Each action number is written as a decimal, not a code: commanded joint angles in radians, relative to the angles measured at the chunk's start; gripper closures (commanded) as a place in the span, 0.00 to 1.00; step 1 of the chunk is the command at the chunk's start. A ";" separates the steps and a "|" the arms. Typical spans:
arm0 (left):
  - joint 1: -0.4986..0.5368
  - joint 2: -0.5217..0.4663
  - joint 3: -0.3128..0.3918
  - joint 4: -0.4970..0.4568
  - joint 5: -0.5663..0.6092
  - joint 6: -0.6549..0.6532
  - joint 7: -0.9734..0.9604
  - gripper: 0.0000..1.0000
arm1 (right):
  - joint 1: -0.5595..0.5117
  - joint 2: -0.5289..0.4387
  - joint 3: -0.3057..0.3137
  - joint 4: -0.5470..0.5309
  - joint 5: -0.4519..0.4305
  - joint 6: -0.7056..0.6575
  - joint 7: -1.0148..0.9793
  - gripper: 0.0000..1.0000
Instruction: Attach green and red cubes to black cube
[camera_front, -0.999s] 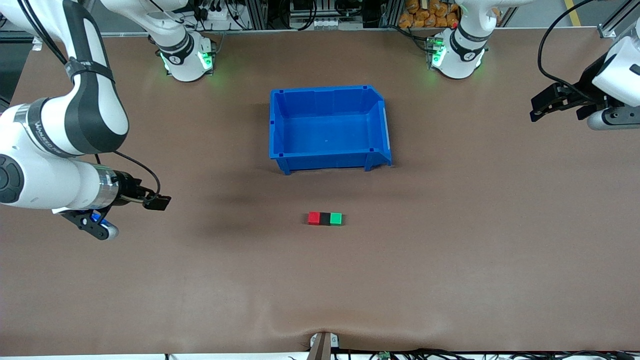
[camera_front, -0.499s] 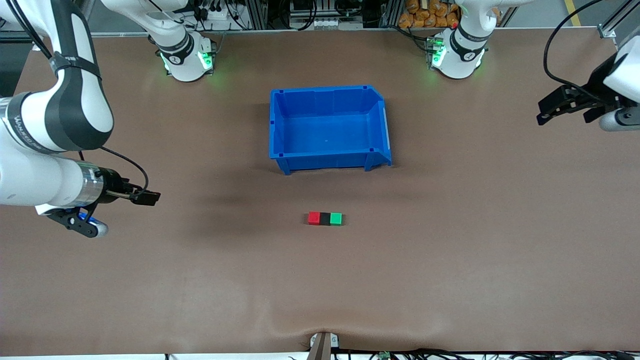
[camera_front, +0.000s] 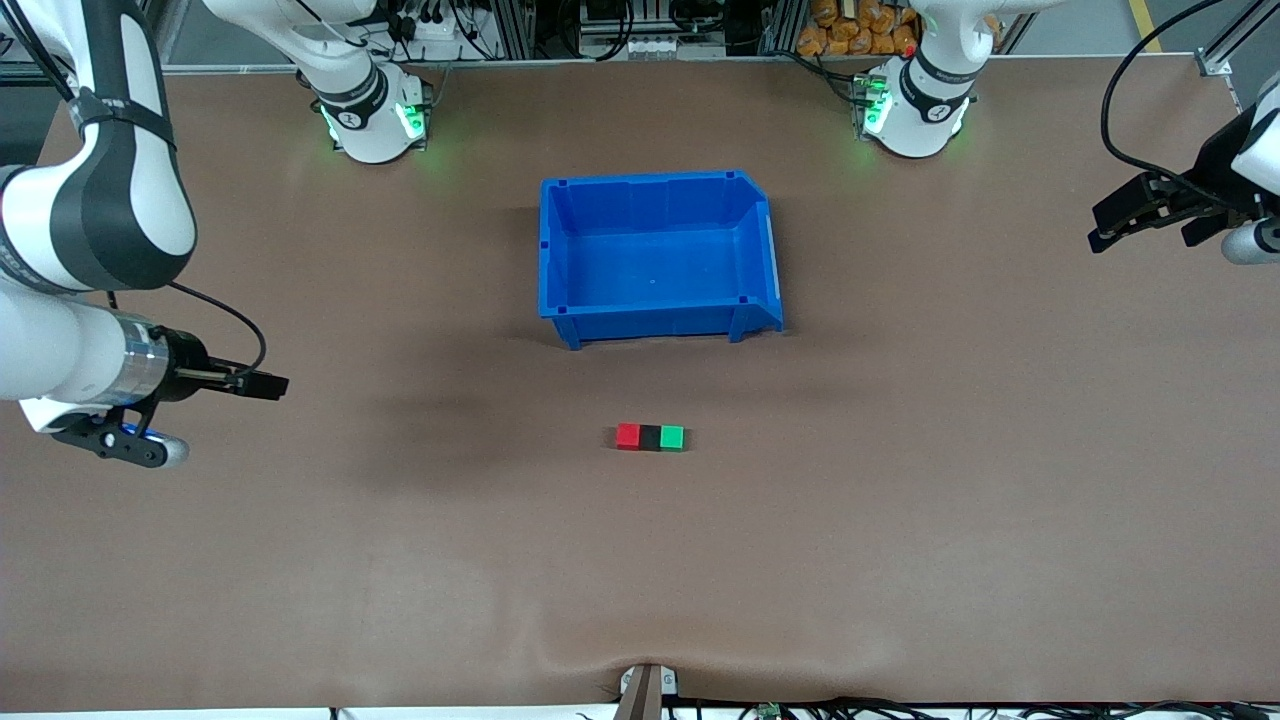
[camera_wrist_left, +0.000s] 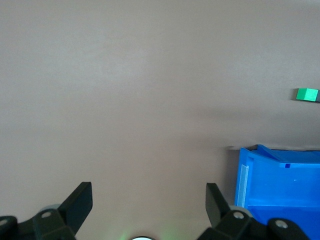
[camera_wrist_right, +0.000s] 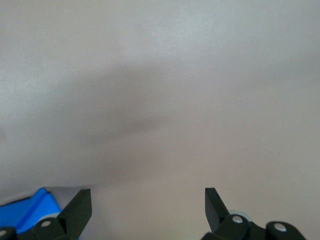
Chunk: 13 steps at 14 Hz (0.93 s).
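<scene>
The red cube (camera_front: 628, 436), the black cube (camera_front: 650, 437) and the green cube (camera_front: 672, 437) lie in one row on the table, touching, with the black one in the middle. The row is nearer to the front camera than the blue bin. My right gripper (camera_front: 268, 385) is open and empty, over bare table toward the right arm's end. My left gripper (camera_front: 1103, 236) is open and empty, over the table toward the left arm's end. In the left wrist view my left gripper (camera_wrist_left: 149, 200) is open and the green cube (camera_wrist_left: 306, 94) shows. In the right wrist view my right gripper (camera_wrist_right: 148, 205) is open over bare table.
The blue bin (camera_front: 655, 322) stands empty mid-table, between the cube row and the arm bases. A part of it shows in the left wrist view (camera_wrist_left: 280, 185), and a corner in the right wrist view (camera_wrist_right: 30, 207). A small clamp (camera_front: 648, 685) sits at the table's near edge.
Both arms have drawn away from the middle, each toward its own end of the table. The three cubes have not moved.
</scene>
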 joint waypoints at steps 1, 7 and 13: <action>0.001 -0.017 -0.012 -0.012 0.004 0.000 0.012 0.00 | -0.014 -0.040 0.007 -0.015 -0.029 -0.029 -0.068 0.00; 0.002 -0.037 -0.036 -0.005 0.001 -0.018 0.013 0.00 | -0.023 -0.094 0.000 -0.015 -0.029 -0.040 -0.125 0.00; 0.002 -0.029 -0.055 0.004 0.001 -0.020 0.013 0.00 | -0.028 -0.160 0.000 -0.023 -0.028 -0.040 -0.165 0.00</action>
